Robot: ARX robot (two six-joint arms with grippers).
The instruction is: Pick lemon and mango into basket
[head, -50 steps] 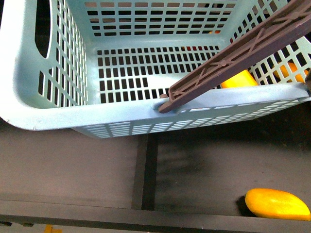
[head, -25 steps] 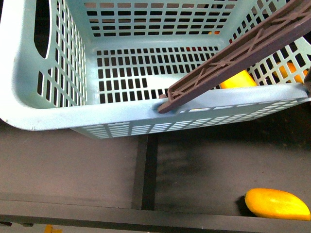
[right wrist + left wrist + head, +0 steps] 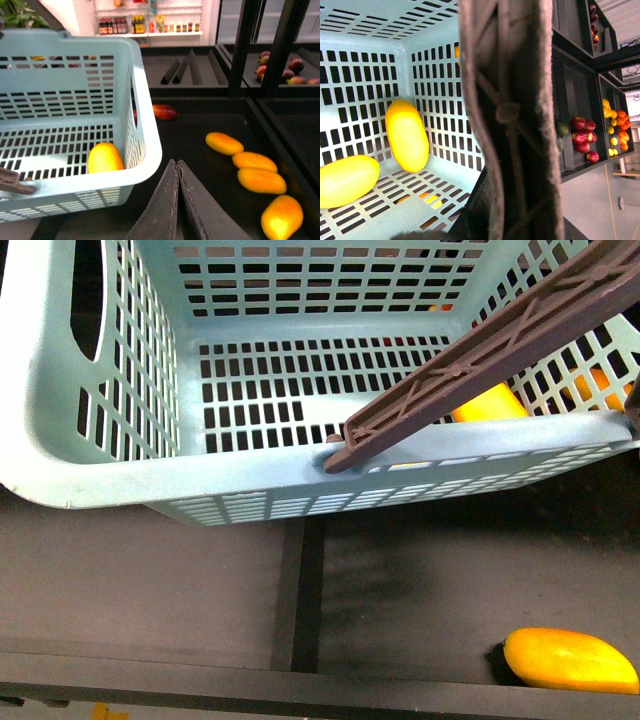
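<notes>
Right gripper (image 3: pixel 177 167): jaws pressed together, nothing between them, hanging outside the basket (image 3: pixel 145 150) over the dark shelf (image 3: pixel 210 170). Looked like a hover after a drop or before the next pick; that's a guess.

Left gripper: its fingers showed only partly, behind the basket handle. The left wrist view was mostly filled by the brown handle (image 3: pixel 510 110) right against the lens, but the arm wasn't carrying the basket by it; whether the jaws were clamped could not be told.

Basket contents: two smooth yellow oval fruits on the floor in the left wrist view, one (image 3: pixel 407 135) against the slotted wall, the other (image 3: pixel 347 180) near the frame edge. Could not tell which was lemon and which mango. The front view caught only one (image 3: pixel 490 402), part-hidden behind the handle bar.

Outside: a long glossy yellow mango (image 3: pixel 570 660) lay on the shelf below the basket; four more mangoes (image 3: pixel 252 172) sat in a loose line beside the right gripper, well apart from the basket.

Basket was light-blue rigid plastic, grid slots in walls and floor, rounded rim. Handle was ribbed brown plastic, lying diagonally across the rim.
</notes>
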